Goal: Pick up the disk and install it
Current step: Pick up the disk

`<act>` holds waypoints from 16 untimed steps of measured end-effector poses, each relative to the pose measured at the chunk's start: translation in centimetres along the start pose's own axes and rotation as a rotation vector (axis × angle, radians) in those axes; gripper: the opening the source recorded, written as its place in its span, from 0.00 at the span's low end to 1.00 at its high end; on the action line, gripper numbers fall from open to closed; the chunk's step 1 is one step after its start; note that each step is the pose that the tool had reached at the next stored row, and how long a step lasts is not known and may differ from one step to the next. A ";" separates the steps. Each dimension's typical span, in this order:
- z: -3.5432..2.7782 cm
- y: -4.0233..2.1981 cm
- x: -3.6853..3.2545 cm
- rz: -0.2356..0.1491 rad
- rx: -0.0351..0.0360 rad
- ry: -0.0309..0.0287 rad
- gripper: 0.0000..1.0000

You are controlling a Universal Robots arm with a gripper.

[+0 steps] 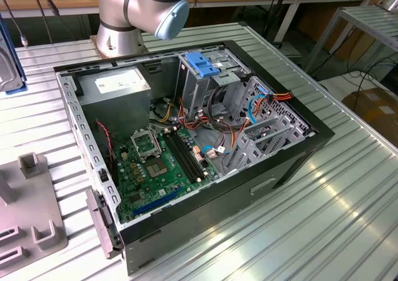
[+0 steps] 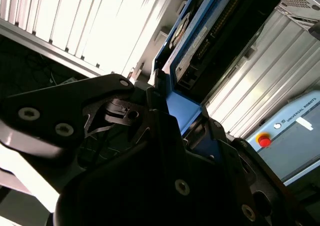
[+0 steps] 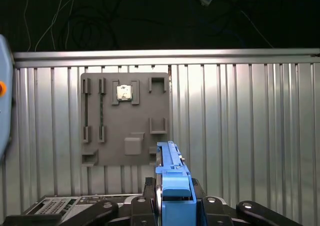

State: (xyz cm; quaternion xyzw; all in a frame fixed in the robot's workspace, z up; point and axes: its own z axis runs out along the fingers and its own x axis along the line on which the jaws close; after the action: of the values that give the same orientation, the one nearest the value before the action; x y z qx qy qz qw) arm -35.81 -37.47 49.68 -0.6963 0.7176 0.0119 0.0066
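The gripper (image 2: 182, 108) is holding the disk (image 2: 220, 31) by its blue frame; in the second wrist view its fingers (image 2: 161, 98) are clamping that frame from both sides, and the disk's black body is pointing away from them; in the first wrist view the blue edge is sticking out over the ribbed metal table (image 3: 240, 136), off its surface, with a grey holder plate (image 3: 120, 123) carrying a small chip (image 3: 124, 92) lying beyond it; in the exterior view the open computer case (image 1: 249, 194) is lying on the table just in front of the arm's base (image 1: 118, 38), the plate sitting at the exterior view's left.
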 end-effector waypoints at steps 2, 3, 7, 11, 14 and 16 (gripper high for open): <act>0.00 -0.36 -0.01 0.000 0.0000 0.0000 0.37; -0.01 -0.63 -0.02 0.000 -0.0001 0.0000 0.37; -0.01 -1.16 -0.04 0.000 0.0000 -0.0001 0.37; -0.02 -1.74 -0.05 0.000 -0.0001 0.0000 0.37; -0.01 -2.16 -0.07 0.000 0.0000 -0.0001 0.37; -0.02 -2.54 -0.08 0.000 0.0000 0.0000 0.37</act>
State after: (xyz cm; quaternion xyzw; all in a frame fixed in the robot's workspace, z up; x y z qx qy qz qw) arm -33.27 -37.47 49.68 -0.6963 0.7176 0.0119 0.0066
